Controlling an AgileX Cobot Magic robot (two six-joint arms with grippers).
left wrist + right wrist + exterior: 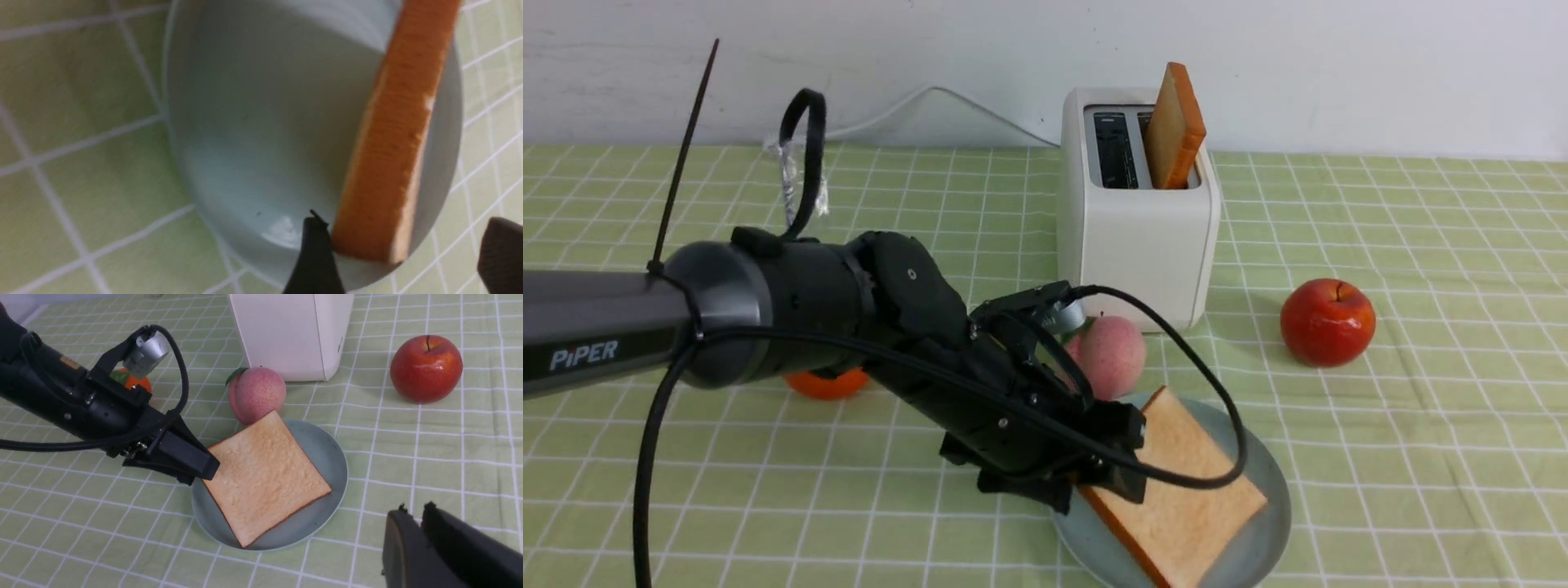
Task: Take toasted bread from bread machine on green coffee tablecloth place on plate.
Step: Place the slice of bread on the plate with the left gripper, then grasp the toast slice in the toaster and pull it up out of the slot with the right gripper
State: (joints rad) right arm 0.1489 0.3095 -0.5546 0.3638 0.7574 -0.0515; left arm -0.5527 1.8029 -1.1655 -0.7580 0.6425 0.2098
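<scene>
One slice of toasted bread (1176, 482) lies on the pale blue-grey plate (1270, 523) at the front of the green checked tablecloth (1421, 457). My left gripper (1119, 465) is open at the slice's left edge. In the left wrist view (405, 220) its jaws stand wide apart, with the slice's crust edge (392, 163) between them and close against one finger (314, 253). A second slice (1174, 126) stands upright in the right slot of the white bread machine (1135, 245). My right gripper (414, 508) is shut and empty, above the cloth to the right of the plate (327, 457).
A pink peach (1111, 355) sits between the bread machine and the plate. A red apple (1327, 321) is to the right of the bread machine. An orange (827, 382) lies partly hidden under my left arm. A white cord (931, 102) runs along the back wall.
</scene>
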